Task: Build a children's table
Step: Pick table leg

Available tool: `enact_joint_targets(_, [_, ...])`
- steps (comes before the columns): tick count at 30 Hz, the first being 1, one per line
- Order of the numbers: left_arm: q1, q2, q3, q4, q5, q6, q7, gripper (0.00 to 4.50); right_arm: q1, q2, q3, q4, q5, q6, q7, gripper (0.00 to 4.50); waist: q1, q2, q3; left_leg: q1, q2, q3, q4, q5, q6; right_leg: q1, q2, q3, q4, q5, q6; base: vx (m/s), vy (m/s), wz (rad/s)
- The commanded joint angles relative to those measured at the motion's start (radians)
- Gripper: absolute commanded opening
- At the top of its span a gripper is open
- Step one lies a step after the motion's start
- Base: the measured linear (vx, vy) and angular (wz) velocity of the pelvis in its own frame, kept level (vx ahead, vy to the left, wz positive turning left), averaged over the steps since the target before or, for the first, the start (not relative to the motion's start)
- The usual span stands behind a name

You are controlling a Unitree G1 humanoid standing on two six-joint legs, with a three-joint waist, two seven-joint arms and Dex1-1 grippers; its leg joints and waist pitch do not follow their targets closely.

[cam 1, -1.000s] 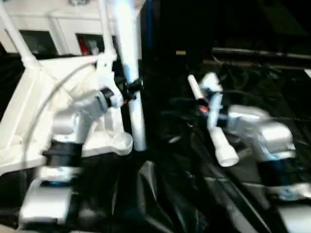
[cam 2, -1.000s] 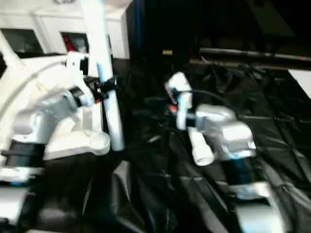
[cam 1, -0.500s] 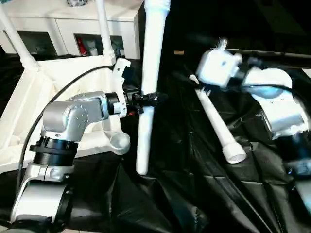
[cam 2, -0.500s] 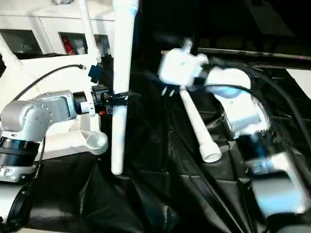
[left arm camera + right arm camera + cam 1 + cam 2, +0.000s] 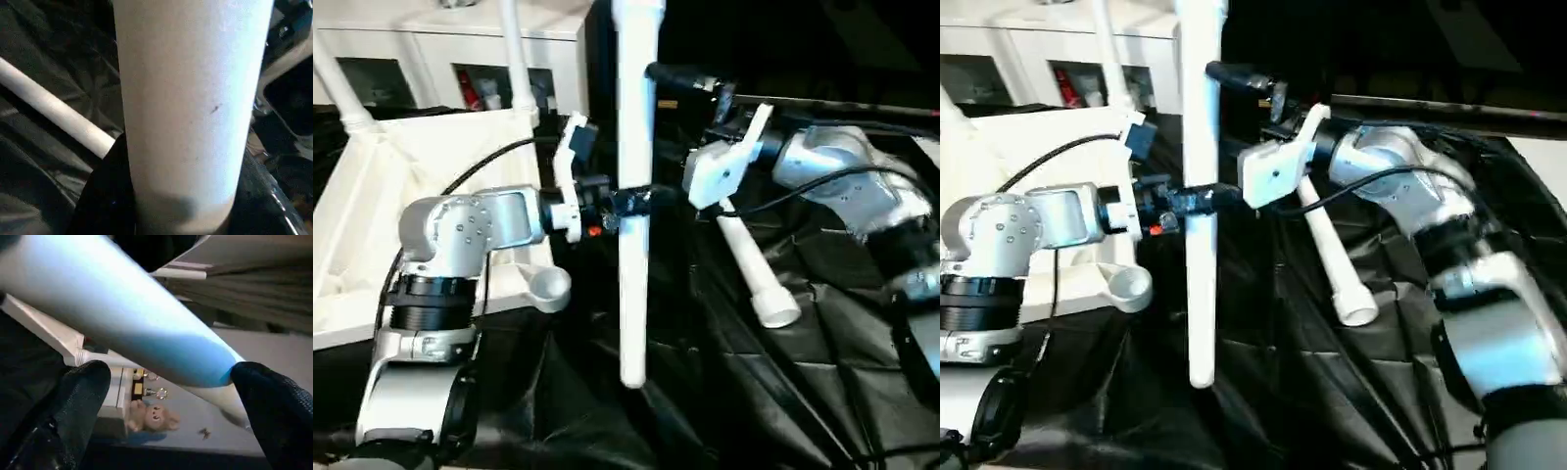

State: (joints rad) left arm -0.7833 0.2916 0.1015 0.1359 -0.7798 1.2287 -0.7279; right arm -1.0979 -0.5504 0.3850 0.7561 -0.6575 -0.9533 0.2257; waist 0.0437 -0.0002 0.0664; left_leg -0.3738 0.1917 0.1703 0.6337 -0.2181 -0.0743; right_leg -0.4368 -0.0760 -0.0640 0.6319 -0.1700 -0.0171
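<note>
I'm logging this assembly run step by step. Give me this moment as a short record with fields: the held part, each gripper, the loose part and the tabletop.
held part: upright leg, lower end near the black sheet
left gripper: shut on the upright leg at mid-length
right gripper: open, fingers either side of the upright leg's upper part, no grip visible
loose part: spare leg lying on the black sheet
tabletop: upside down at the left, two legs already standing in it, near corner socket empty
</note>
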Motion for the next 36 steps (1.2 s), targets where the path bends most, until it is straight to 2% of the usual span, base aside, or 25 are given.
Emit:
enact_joint_targets(1, [-0.007,-0.006,-0.031,-0.055,-0.035,0.031,-0.006,1.75,-0.016,0.003,0.029,0.028,-0.04,-0.015,-0.019,4.43,-0.002,-0.013,-0.078,-0.003,0.002,0.008,-0.058,-0.088,0.08,0.081,-0.032,0.036,-0.053,-0.127,-0.239,0.0,0.0,0.0])
enact_joint_targets(2, [0.001,-0.006,-0.035,-0.065,-0.047,0.055,-0.004,1.75,-0.026,0.002,0.043,0.041,-0.066,-0.028,-0.048,4.43,-0.003,-0.01,-0.079,-0.002,0.003,0.006,-0.058,-0.083,0.077,0.08,-0.034,0.036,-0.051,-0.12,-0.238,0.0,0.0,0.0])
enact_joint_targets(4, [0.01,-0.012,-0.026,-0.079,-0.062,0.1,0.006,1.75,-0.039,0.002,0.058,0.065,-0.104,-0.063,-0.1,4.43,-0.007,-0.012,-0.079,-0.003,0.003,0.007,-0.057,-0.082,0.079,0.08,-0.031,0.036,-0.05,-0.107,-0.24,0.0,0.0,0.0])
enact_joint_targets(10, [0.016,-0.017,-0.02,-0.086,-0.064,0.124,0.018,1.75,-0.053,0.0,0.068,0.094,-0.141,-0.11,-0.168,4.43,-0.011,-0.011,-0.079,-0.003,0.001,0.008,-0.053,-0.081,0.096,0.08,-0.029,0.035,-0.048,-0.083,-0.252,0.0,0.0,0.0])
enact_joint_targets(12, [0.017,-0.021,-0.015,-0.086,-0.068,0.133,0.023,1.75,-0.057,0.003,0.065,0.101,-0.134,-0.131,-0.182,4.43,-0.012,-0.014,-0.08,-0.004,0.0,0.009,-0.052,-0.084,0.099,0.081,-0.029,0.036,-0.048,-0.083,-0.249,0.0,0.0,0.0])
enact_joint_targets(13, [0.018,-0.018,-0.022,-0.089,-0.065,0.131,0.021,1.75,-0.059,0.006,0.064,0.104,-0.126,-0.133,-0.175,4.43,-0.012,-0.012,-0.08,-0.004,0.0,0.008,-0.052,-0.085,0.101,0.081,-0.028,0.035,-0.047,-0.085,-0.247,0.0,0.0,0.0])
enact_joint_targets(17, [0.022,-0.017,-0.032,-0.104,-0.058,0.133,0.023,1.75,-0.074,0.007,0.09,0.153,-0.155,-0.139,-0.191,4.43,-0.014,-0.014,-0.079,-0.004,0.0,0.008,-0.051,-0.093,0.102,0.08,-0.027,0.034,-0.048,-0.1,-0.245,0.0,0.0,0.0])
enact_joint_targets(18, [0.024,-0.016,-0.036,-0.108,-0.057,0.132,0.022,1.75,-0.075,0.008,0.097,0.164,-0.161,-0.14,-0.197,4.16,-0.015,-0.015,-0.08,-0.004,0.0,0.008,-0.051,-0.096,0.101,0.08,-0.027,0.034,-0.047,-0.104,-0.244,0.0,0.0,0.0])
enact_joint_targets(21, [0.029,-0.006,-0.053,-0.116,-0.048,0.124,0.018,1.75,-0.077,0.014,0.111,0.185,-0.178,-0.129,-0.2,4.1,-0.017,-0.016,-0.077,-0.005,-0.001,0.008,-0.051,-0.113,0.09,0.079,-0.027,0.034,-0.05,-0.141,-0.228,0.0,0.0,0.0])
enact_joint_targets(24, [0.032,-0.003,-0.061,-0.123,-0.045,0.12,0.017,1.75,-0.079,0.025,0.124,0.22,-0.176,-0.134,-0.181,3.68,-0.018,-0.018,-0.077,-0.005,0.001,0.008,-0.051,-0.121,0.085,0.077,-0.028,0.035,-0.051,-0.154,-0.224,0.0,0.0,0.0])
enact_joint_targets(26, [0.035,-0.001,-0.064,-0.128,-0.043,0.115,0.02,1.75,-0.081,0.028,0.133,0.233,-0.175,-0.139,-0.176,3.67,-0.016,-0.019,-0.078,-0.004,0.002,0.007,-0.051,-0.114,0.082,0.076,-0.028,0.036,-0.048,-0.137,-0.228,0.0,0.0,0.0])
enact_joint_targets(29, [0.037,0.0,-0.065,-0.132,-0.041,0.111,0.023,1.75,-0.084,0.029,0.139,0.244,-0.175,-0.142,-0.173,3.34,-0.016,-0.017,-0.077,-0.003,0.003,0.007,-0.051,-0.117,0.08,0.076,-0.028,0.036,-0.045,-0.12,-0.238,0.0,0.0,0.0])
enact_joint_targets(30, [0.039,0.0,-0.064,-0.135,-0.042,0.111,0.023,1.75,-0.085,0.029,0.142,0.248,-0.176,-0.142,-0.173,3.34,-0.016,-0.022,-0.077,-0.003,0.003,0.007,-0.051,-0.119,0.081,0.076,-0.028,0.036,-0.046,-0.121,-0.237,0.0,0.0,0.0])
enact_joint_targets(31, [0.039,0.0,-0.064,-0.135,-0.042,0.111,0.023,1.75,-0.085,0.029,0.142,0.248,-0.176,-0.142,-0.173,3.26,-0.015,-0.02,-0.077,-0.003,0.002,0.007,-0.05,-0.121,0.079,0.076,-0.029,0.036,-0.045,-0.127,-0.237,0.0,0.0,0.0])
enact_joint_targets(32, [0.043,0.007,-0.07,-0.144,-0.036,0.097,0.023,1.75,-0.089,0.027,0.149,0.259,-0.177,-0.141,-0.177,3.26,-0.016,-0.024,-0.076,-0.004,0.002,0.007,-0.05,-0.126,0.077,0.076,-0.029,0.036,-0.047,-0.136,-0.233,0.0,0.0,0.0])
enact_joint_targets(35, [0.048,0.022,-0.09,-0.161,-0.007,0.051,0.016,1.75,-0.093,0.028,0.148,0.273,-0.176,-0.142,-0.177,3.07,-0.015,-0.023,-0.074,-0.004,0.004,0.006,-0.05,-0.135,0.07,0.074,-0.03,0.037,-0.048,-0.167,-0.22,0.0,0.0,0.0])
enact_joint_targets(36, [0.049,0.023,-0.092,-0.161,-0.003,0.047,0.015,2.1,-0.093,0.028,0.148,0.274,-0.177,-0.141,-0.177,3.01,-0.015,-0.023,-0.074,-0.004,0.004,0.006,-0.051,-0.135,0.069,0.074,-0.031,0.037,-0.048,-0.171,-0.218,0.0,0.0,0.0])
